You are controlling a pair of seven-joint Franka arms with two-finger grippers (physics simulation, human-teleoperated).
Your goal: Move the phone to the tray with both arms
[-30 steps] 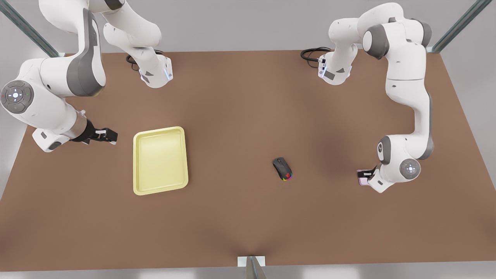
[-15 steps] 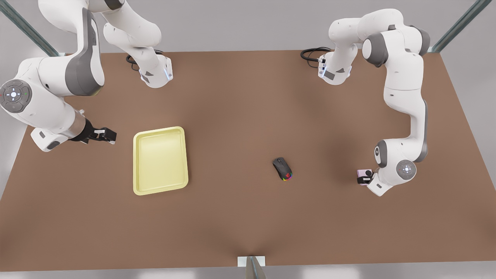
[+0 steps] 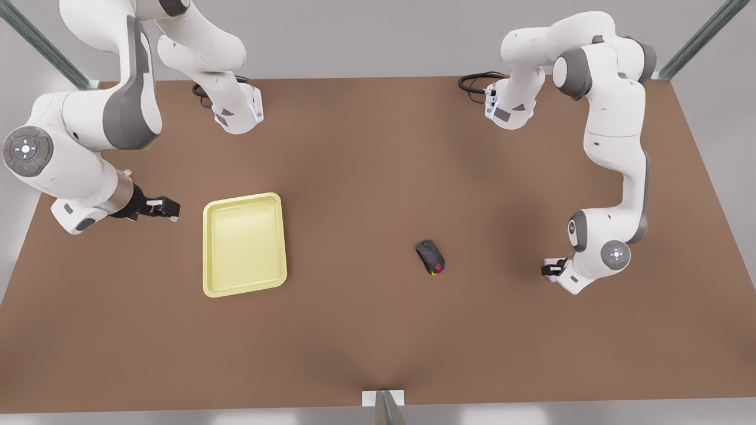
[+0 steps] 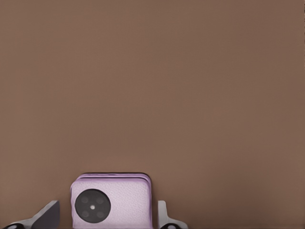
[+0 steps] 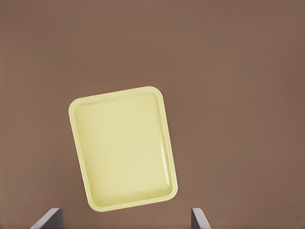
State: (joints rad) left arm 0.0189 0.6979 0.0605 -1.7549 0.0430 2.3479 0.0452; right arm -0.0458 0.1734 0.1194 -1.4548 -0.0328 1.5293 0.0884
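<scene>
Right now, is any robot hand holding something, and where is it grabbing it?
Nothing is gripped yet. The left gripper has its open fingers either side of the pale pink square phone, apart from its edges. The right gripper, open and empty, waits beside the pale yellow rectangular tray.

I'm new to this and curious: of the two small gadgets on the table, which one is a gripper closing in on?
The pink phone, sitting between the left gripper's open fingers. The black mouse lies alone mid-table; the right gripper waits beside the tray.

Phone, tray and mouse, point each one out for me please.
phone point(image 4: 125, 200), left wrist view, on its pink top face beside the black circle.
tray point(image 3: 244, 243), front view, on its bare yellow floor.
mouse point(image 3: 430, 255), front view, on its black back.
</scene>
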